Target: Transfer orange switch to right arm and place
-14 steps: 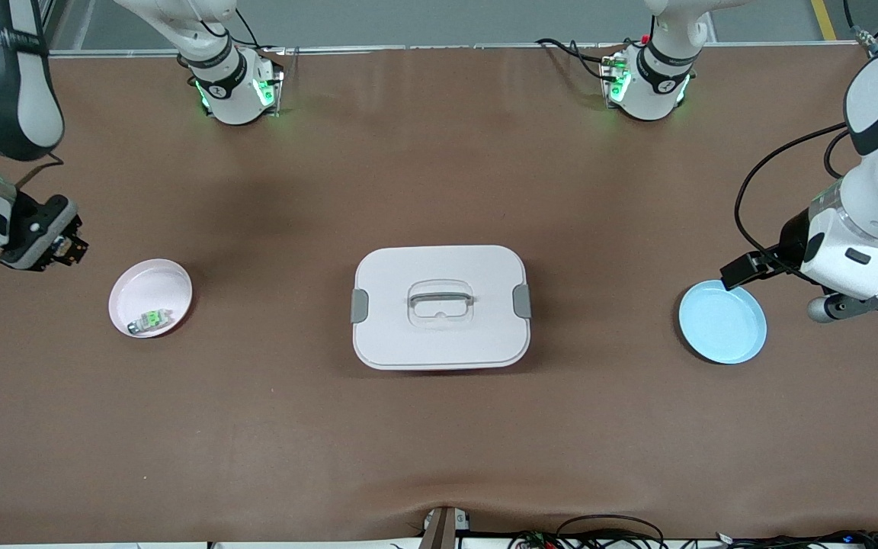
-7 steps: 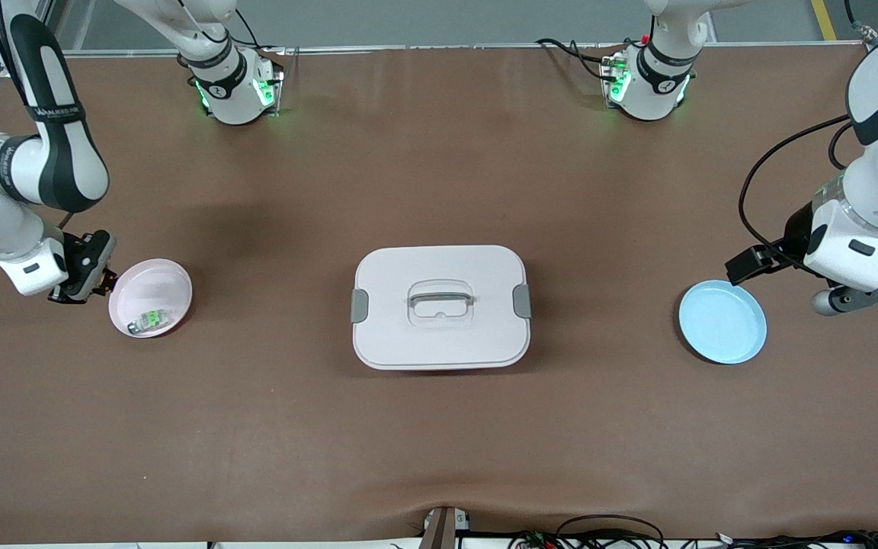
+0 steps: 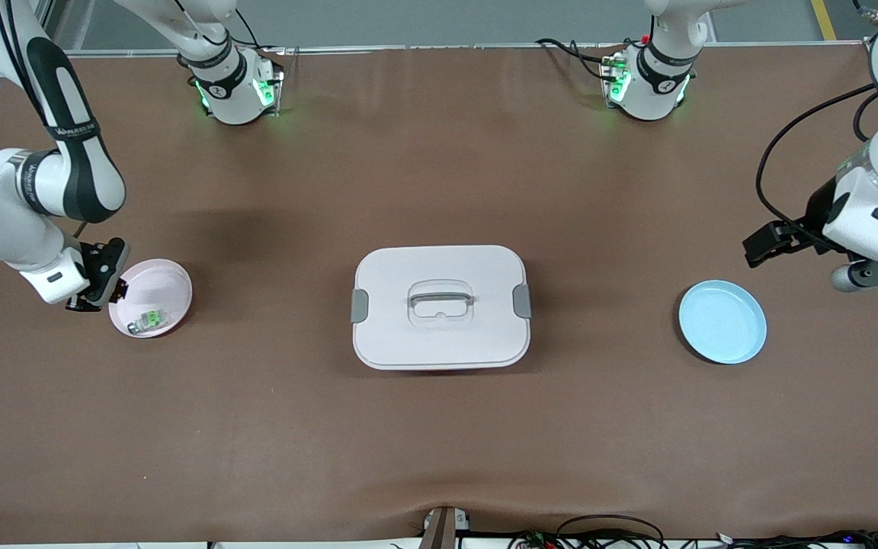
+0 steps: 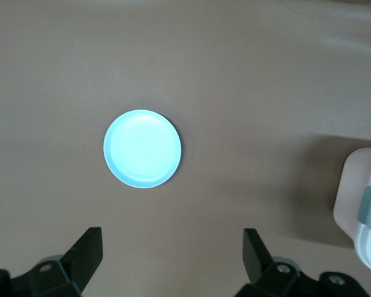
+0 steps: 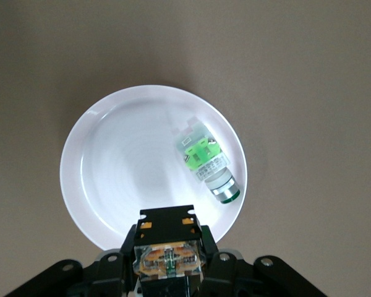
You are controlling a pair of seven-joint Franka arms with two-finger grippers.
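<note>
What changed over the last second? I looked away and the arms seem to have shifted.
The right gripper, shut on the orange switch, swung in to the rim of the pink plate. The left gripper, open and empty, drew away from the blue plate. The plates, the green-and-silver part and the lidded box stayed put.

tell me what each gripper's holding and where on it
Right gripper, over the pink plate: orange switch, clamped by its sides. Left gripper: open, empty.

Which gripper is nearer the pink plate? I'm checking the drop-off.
Right. The right gripper, shut on the orange switch, hangs over the pink plate's rim. The left gripper, open, is above the table beside the blue plate.
</note>
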